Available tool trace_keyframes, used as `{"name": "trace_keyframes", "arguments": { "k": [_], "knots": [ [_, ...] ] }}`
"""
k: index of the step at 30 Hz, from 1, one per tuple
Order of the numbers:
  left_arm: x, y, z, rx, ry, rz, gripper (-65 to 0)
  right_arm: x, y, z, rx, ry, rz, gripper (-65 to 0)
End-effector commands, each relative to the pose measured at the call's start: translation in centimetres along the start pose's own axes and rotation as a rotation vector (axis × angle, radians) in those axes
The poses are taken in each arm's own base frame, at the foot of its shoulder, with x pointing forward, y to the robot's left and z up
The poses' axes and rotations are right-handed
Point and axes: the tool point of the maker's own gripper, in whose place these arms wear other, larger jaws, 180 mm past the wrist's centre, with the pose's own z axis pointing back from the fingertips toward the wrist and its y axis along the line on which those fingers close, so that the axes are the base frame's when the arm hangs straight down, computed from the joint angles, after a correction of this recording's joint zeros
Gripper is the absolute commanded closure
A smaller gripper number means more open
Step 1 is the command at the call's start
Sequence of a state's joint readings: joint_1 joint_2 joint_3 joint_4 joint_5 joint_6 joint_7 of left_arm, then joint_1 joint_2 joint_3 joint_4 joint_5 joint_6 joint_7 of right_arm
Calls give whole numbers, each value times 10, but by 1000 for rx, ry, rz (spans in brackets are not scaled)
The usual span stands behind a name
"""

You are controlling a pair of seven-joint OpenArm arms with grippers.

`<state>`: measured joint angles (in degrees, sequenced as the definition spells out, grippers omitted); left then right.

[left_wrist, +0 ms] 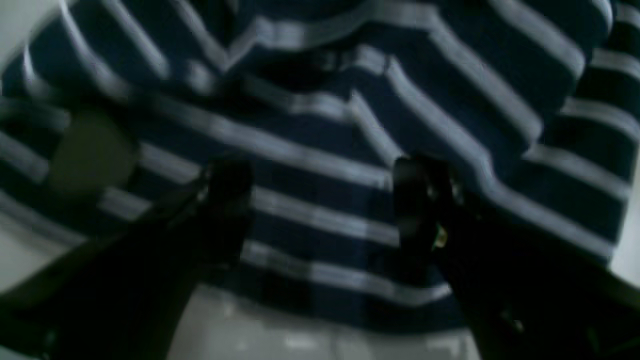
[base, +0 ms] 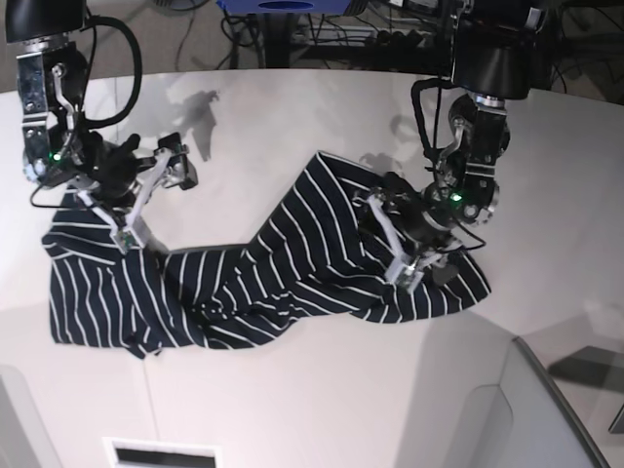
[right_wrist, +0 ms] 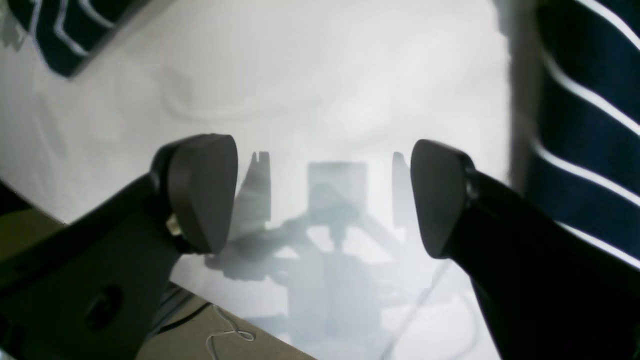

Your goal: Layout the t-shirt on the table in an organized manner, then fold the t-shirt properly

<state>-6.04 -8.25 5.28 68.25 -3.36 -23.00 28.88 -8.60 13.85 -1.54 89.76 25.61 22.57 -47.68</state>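
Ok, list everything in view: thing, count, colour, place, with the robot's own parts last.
t-shirt: one, dark navy with thin white stripes, lying rumpled and stretched across the middle of the table, not yet flat.
table: one, white to pale grey, under everything, with a thin dark seam line near the front.
cables and equipment: several, dark, on the floor beyond the table's far edge.
right gripper: one, black, jaws open over bare table beside the shirt's edge.
left gripper: one, black, jaws apart just above the striped cloth, nothing between them.
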Motion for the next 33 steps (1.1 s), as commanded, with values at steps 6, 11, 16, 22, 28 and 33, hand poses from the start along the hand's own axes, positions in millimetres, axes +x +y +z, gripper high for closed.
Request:
{"name": "trace_keyframes", "arguments": {
  "k": [6, 11, 16, 22, 28, 33],
  "knots": [
    [27, -14, -29, -60, -35, 23, -420, 12, -4, 5, -6, -40, 9, -510],
    [37, -18, -37, -72, -68, 46, -416, 12, -4, 5, -4, -39, 11, -510],
    [35, -24, -38, -81, -66, 50, -291, 12, -4, 5, -6, -40, 11, -510],
    [33, -23, -38, -80, -63, 56, 0, 12, -4, 5, -6, -38, 11, -510],
    [37, -22, -37, -78, -73, 55, 0, 4, -11, -4, -6, -27, -22, -510],
    [60, -36, -8, -71, -155, -2, 0, -3, -15, -9, -7, -21, -44, -510]
  ]
}}
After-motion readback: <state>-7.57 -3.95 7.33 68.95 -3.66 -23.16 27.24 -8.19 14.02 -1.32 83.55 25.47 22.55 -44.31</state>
